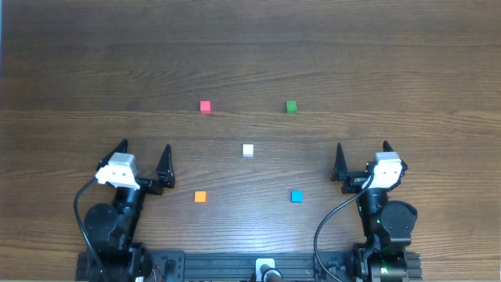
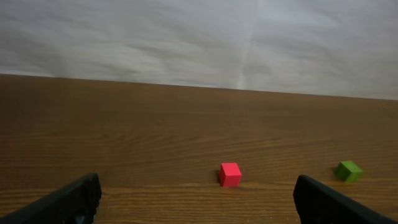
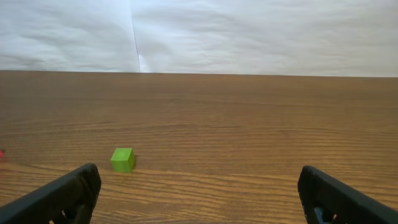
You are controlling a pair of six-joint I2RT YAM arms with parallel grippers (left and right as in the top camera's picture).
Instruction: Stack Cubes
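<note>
Nothing to read from where I sit: I'm finding no lettering, no label, no number and no sign in any view.

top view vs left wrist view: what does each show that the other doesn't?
Top view alone: white cube, orange cube, blue cube, and the right gripper, fingers open. Left wrist view alone: the pale backdrop beyond the table's far edge. Both: pink cube, green cube, the wooden table, and the left gripper, fingers open.
</note>
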